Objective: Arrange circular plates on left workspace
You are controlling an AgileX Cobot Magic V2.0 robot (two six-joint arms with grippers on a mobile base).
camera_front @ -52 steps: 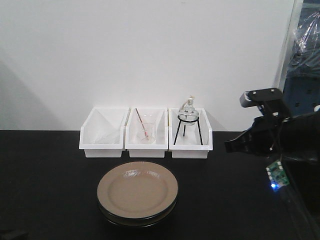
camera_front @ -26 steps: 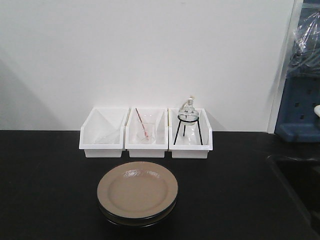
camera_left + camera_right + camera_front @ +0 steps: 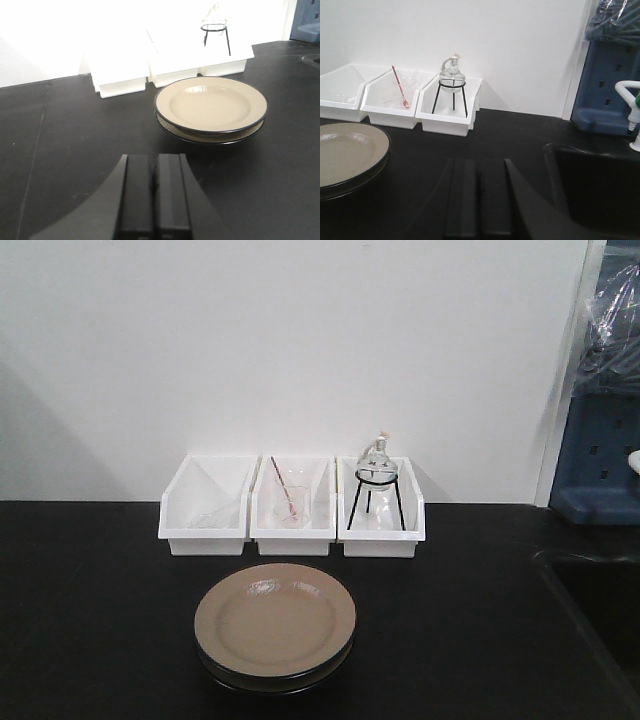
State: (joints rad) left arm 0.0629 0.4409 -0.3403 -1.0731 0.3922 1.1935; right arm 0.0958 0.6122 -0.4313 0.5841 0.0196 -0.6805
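Two stacked circular plates (image 3: 210, 107) on the black benchtop (image 3: 75, 130); closed left gripper (image 3: 154, 192) near; white bins (image 3: 170, 62) far.

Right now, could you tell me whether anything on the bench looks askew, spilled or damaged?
Only slightly: the two circular plates are stacked off-centre, the lower one's rim peeking out on one side. No spills or breakage show, and the three white bins sit level in a row.

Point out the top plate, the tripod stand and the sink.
Top plate (image 3: 275, 618), front view, centre of its tan face.
Tripod stand (image 3: 451, 85), right wrist view, on its black ring under the flask.
Sink (image 3: 600, 190), right wrist view, dark inside of the basin.
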